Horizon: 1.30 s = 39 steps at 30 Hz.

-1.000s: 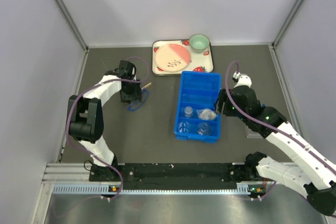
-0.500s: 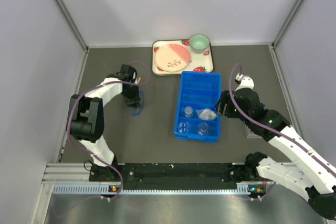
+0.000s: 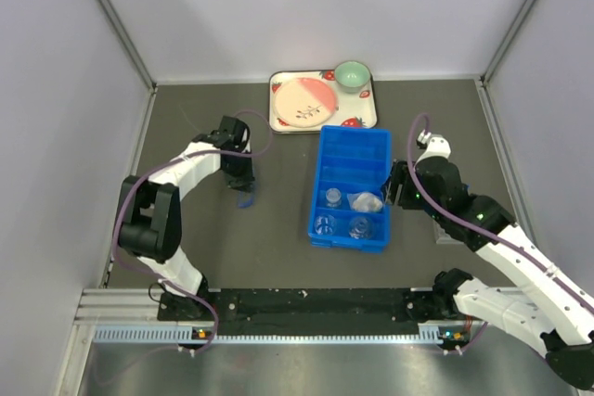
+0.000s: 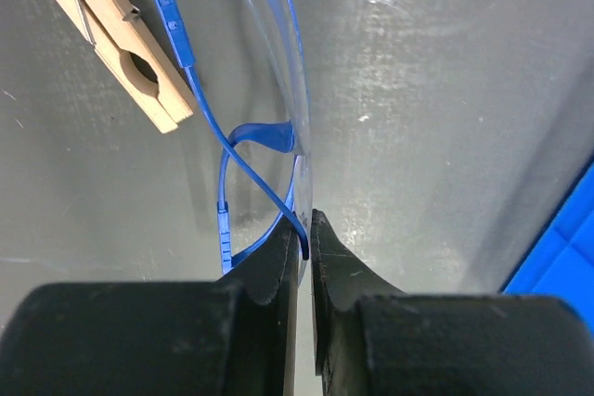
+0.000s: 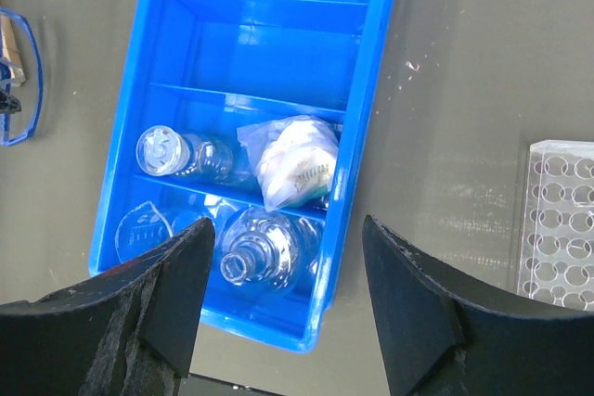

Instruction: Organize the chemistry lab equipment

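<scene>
Grey tabletop, left side: left gripper (image 4: 304, 229) pinches the blue-framed goggles (image 4: 263, 133) at their near edge, goggles stretching away; bin (image 3: 353, 150) lies rightward, right gripper (image 5: 288, 248) spread beside it.

**Glassware in the bin, goggles and rack beside it**

Three small clear glass vessels (image 5: 264, 252) stand upright in the two compartments at the 6 o'clock end of the blue bin (image 5: 269, 53). At its 9 o'clock lie clear blue-framed goggles (image 4: 263, 134), their lens edge pinched by the left gripper (image 4: 307, 229), with a wooden clothespin (image 4: 111, 39) just beside them. A clear tube rack (image 5: 561, 220) lies flat at 4 o'clock.
</scene>
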Each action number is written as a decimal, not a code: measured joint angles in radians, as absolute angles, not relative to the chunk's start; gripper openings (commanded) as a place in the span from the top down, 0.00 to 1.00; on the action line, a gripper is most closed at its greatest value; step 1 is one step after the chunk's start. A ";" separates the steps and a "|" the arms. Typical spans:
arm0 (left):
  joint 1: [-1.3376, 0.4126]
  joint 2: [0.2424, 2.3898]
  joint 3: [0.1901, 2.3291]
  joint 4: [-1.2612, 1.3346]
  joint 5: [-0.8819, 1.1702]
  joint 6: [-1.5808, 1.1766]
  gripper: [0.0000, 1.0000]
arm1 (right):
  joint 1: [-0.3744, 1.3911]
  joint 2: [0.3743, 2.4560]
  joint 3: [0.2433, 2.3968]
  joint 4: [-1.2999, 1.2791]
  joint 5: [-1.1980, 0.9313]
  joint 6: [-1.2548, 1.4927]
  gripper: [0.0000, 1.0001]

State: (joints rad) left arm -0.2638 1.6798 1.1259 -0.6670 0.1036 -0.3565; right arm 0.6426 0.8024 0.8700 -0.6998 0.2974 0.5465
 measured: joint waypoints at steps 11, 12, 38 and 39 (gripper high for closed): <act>-0.371 1.600 1.311 -0.756 0.096 -0.354 1.00 | 0.643 0.836 0.870 -0.712 0.298 0.546 0.34; -0.388 1.602 1.353 -0.771 0.095 -0.348 1.00 | 0.643 0.837 0.870 -0.713 0.298 0.546 0.34; -0.686 2.017 1.888 -0.733 0.076 0.409 1.00 | 0.643 0.839 0.822 -0.755 0.321 0.524 0.34; -0.699 2.017 1.875 -0.716 0.070 0.446 1.00 | 0.643 0.839 0.817 -0.756 0.321 0.524 0.34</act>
